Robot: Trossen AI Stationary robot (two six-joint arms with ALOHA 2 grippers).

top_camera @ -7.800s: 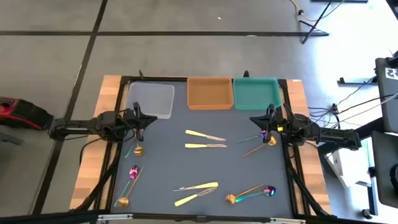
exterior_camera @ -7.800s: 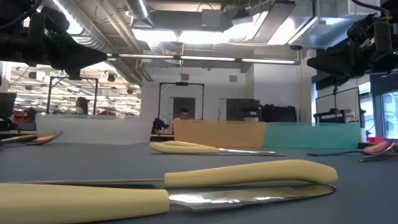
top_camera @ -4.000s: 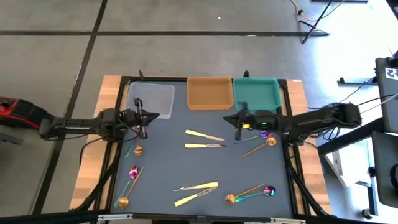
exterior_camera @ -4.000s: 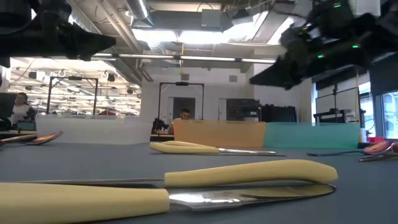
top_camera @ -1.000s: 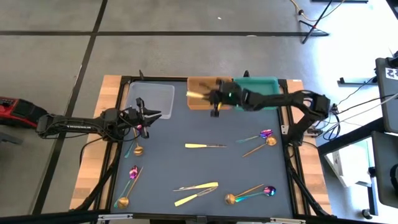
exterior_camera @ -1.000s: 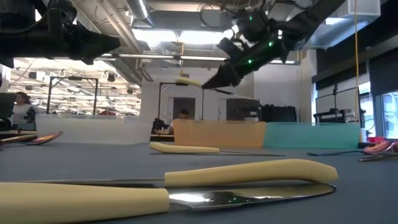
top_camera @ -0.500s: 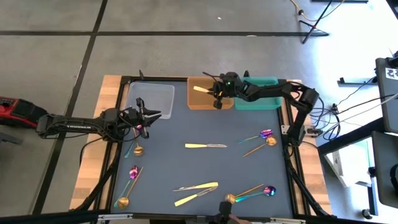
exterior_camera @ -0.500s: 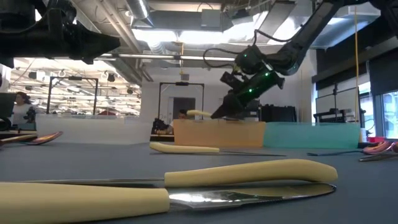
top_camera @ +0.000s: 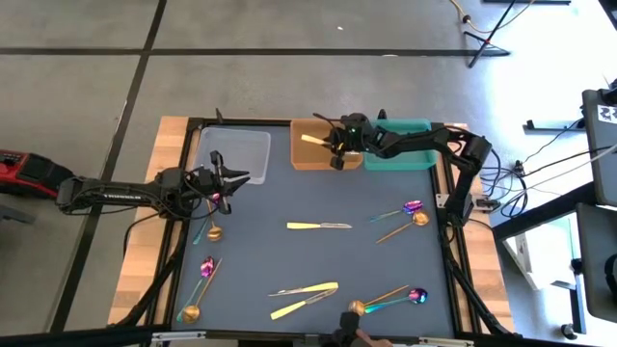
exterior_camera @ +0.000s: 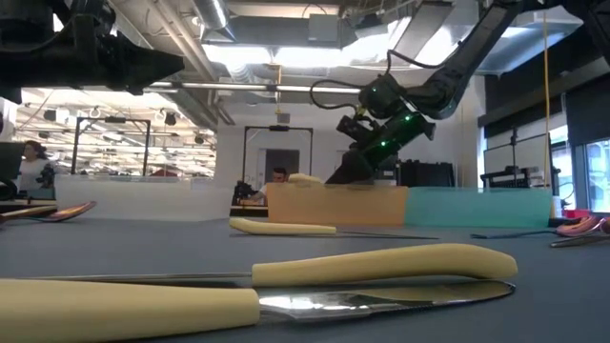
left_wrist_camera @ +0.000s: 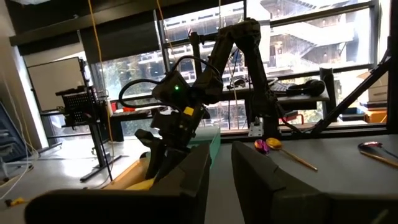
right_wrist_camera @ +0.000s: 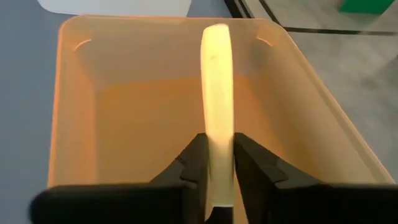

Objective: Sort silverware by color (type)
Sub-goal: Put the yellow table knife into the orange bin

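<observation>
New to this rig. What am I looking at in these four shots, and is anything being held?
Two dark robot arms work at a table with a dark mat, sorting silverware by colour. One camera looks straight down, one sits at table height, and one rides on each wrist.

At the far edge stand a clear tray, an orange tray and a teal tray. Yellow knives, copper spoons and purple-teal spoons lie scattered on the mat.

The right gripper hangs over the orange tray with a pale yellow knife between its fingers; whether the grip is firm or loosening is unclear. The left gripper waits beside the clear tray, holding nothing visible.
</observation>
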